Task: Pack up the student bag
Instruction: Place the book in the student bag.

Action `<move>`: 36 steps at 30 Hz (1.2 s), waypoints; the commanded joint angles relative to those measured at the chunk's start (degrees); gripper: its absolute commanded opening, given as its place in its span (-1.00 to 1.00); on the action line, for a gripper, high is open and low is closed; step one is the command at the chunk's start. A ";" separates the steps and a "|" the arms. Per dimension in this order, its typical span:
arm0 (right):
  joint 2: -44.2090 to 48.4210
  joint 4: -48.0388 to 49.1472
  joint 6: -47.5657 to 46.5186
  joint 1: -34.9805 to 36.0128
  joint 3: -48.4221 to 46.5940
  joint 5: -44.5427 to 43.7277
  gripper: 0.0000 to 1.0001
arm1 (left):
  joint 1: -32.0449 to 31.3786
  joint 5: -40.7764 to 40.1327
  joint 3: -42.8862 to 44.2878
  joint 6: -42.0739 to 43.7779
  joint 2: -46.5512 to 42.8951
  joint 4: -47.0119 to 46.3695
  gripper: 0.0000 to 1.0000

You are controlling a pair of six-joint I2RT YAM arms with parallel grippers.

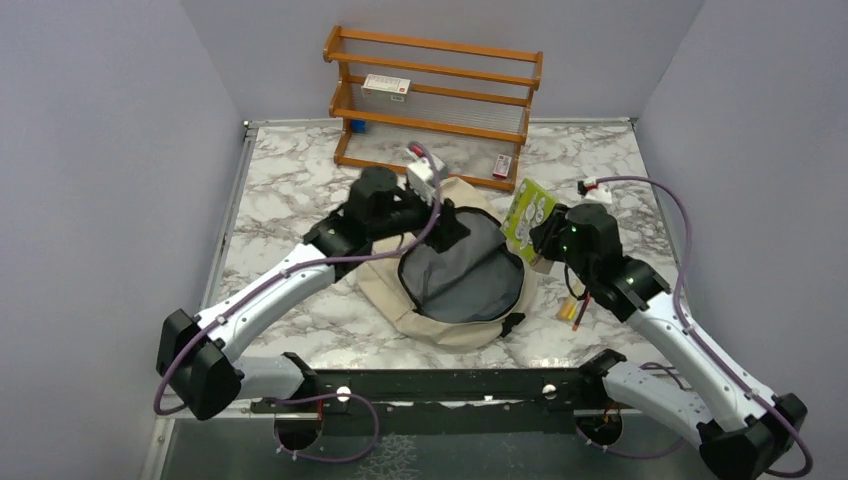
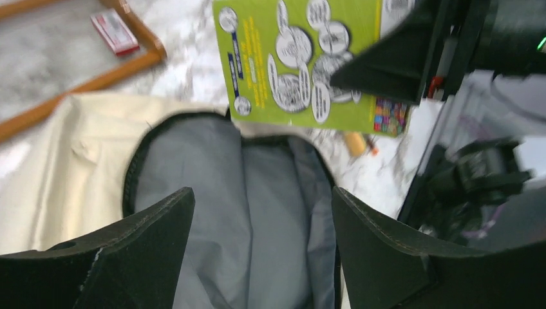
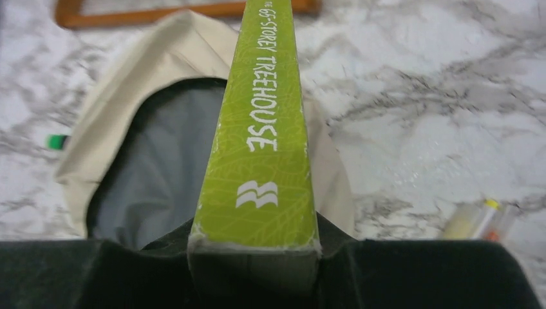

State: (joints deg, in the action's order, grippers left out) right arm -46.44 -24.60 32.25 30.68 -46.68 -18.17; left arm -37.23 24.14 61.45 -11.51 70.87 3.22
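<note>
The student bag (image 1: 465, 280) lay open on the marble table (image 1: 280, 190), its grey lining facing up. The left end effector (image 2: 264, 248) hovered over the bag's far rim, jaws spread wide with nothing between them. The right end effector (image 3: 254, 257) was at the bag's right edge, clamped across the thickness of a green book (image 3: 261, 129). A wooden rack (image 1: 435, 100) stood beyond the bag, and pens (image 1: 572, 312) lay just right of it.

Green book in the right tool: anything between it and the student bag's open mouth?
Nothing visible does. The green book, gripped by the right tool, stands at the student bag's right rim; the grey lining beside it lies bare. The open left tool sits at the far rim, aside.
</note>
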 commanded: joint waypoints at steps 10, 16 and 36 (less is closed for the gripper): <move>-8.23 -0.94 -5.34 -23.71 -7.55 24.44 -0.99 | -19.86 -38.72 4.28 10.16 16.20 15.25 0.58; -6.71 0.77 -2.97 -24.44 -5.94 28.33 -0.99 | -23.24 -43.22 8.45 14.16 24.21 16.74 0.66; 5.14 2.32 6.32 -24.44 -1.21 28.17 -0.99 | -24.91 -56.10 9.29 19.34 33.30 20.33 -0.33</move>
State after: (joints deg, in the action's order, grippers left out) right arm -43.97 -26.81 34.30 6.26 -47.90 11.79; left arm -61.98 -29.26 69.63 6.57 103.63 22.87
